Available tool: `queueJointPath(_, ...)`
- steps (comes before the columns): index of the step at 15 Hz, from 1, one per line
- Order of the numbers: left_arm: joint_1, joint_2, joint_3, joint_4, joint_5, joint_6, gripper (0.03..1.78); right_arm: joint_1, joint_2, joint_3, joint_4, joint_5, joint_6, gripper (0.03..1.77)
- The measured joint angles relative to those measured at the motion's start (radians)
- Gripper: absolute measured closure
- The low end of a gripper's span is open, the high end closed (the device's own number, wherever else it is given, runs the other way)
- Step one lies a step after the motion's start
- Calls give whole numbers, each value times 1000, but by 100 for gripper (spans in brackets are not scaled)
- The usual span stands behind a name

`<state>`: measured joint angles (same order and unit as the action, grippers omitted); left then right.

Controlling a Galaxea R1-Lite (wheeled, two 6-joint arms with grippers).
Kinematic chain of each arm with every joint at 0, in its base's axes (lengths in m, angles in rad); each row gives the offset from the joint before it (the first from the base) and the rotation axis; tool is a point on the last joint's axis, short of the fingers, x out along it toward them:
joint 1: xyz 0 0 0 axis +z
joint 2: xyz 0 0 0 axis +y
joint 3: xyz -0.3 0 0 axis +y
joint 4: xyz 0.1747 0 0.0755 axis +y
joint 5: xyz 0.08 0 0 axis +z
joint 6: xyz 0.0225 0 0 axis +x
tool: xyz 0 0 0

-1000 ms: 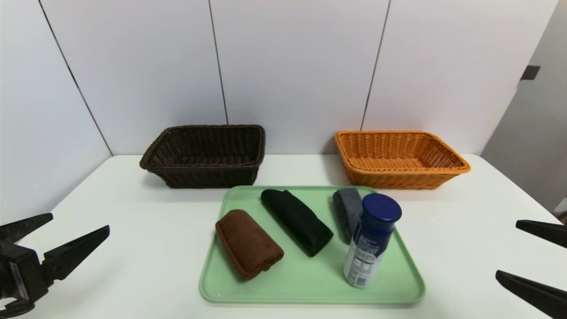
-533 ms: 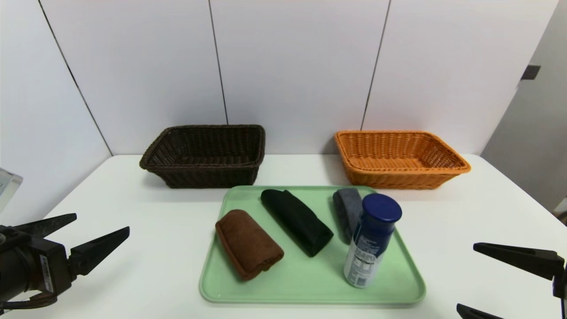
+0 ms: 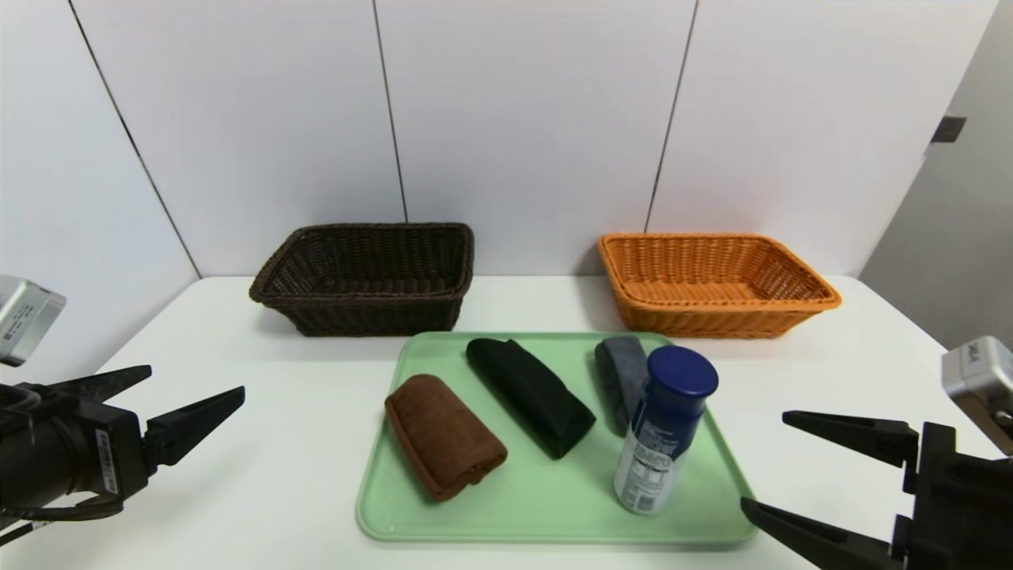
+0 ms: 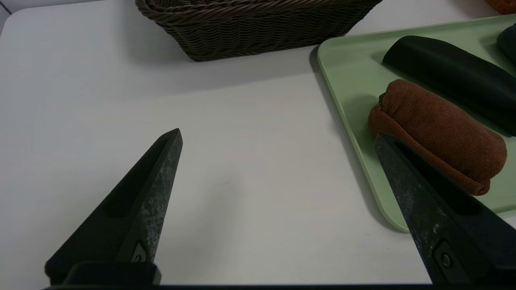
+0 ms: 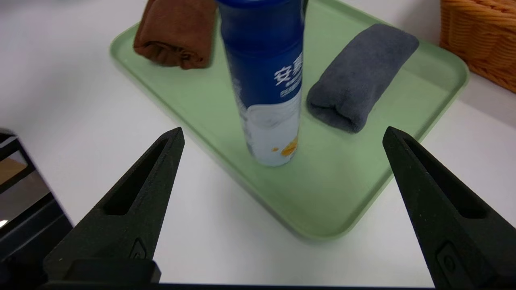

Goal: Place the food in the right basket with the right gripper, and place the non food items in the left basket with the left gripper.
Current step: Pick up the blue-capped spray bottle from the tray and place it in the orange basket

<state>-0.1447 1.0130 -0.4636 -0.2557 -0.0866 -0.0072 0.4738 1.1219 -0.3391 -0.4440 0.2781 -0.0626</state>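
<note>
Bottle, tall and slim, with a dark blue cap and upper part and a white printed label below (image 3: 665, 431), stood upright on the light green rectangular tray (image 3: 554, 514), toward the tray's near right corner. Just behind it, near the tray's far right corner, lay the rolled dark grey cloth towel (image 3: 621, 380). A rolled black cloth towel (image 3: 530, 396) lay slantwise across the tray's middle, its far end close to the far edge. The rolled brown cloth towel (image 3: 445, 437) lay by the tray's left edge, well apart from the bottle. Beyond the tray, toward the far edge of the white bench (image 3: 277, 491), sat two rectangular woven wicker baskets with flared sides: the dark brown basket (image 3: 372, 313) near the bench's far left corner and the orange basket (image 3: 712, 321) near its far right corner. Both were empty, and no towel or bottle had been put in either. The black left gripper (image 3: 198, 380) hung over the left part of the bench, beside the tray, its pointed fingers wide apart and holding nothing. The black right gripper (image 3: 766, 461) was at the tray's near right corner, near the bottle, its pointed fingers also spread wide with nothing between them.
</note>
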Motion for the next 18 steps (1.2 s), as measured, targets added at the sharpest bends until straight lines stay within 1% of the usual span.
queueJointPath(2, -3, 12, -4, 0, 0, -2, 12, 3, 101, 7, -125, -14, 1, 10)
queueJointPath(5, -11, 37, -13, -4, 1, -9, 12, 18, 220, 17, -273, -18, 4, 10)
queueJointPath(7, -32, 53, -13, -32, 1, -19, 12, 43, 269, 29, -319, -19, 6, 10)
queueJointPath(8, -38, 59, -12, -38, 3, -26, 12, 56, 287, 31, -331, -27, 7, 10)
queueJointPath(9, -41, 64, -12, -39, 7, -28, 12, 71, 302, 33, -341, -41, 7, 10)
queueJointPath(12, -45, 70, -9, -39, 7, -36, 12, 100, 334, 35, -358, -45, 9, 10)
queueJointPath(16, -46, 72, -8, -39, 7, -38, 12, 113, 399, 45, -489, -55, 9, 10)
queueJointPath(18, -45, 71, -8, -40, 7, -38, 12, 114, 422, 49, -501, -73, 9, 10)
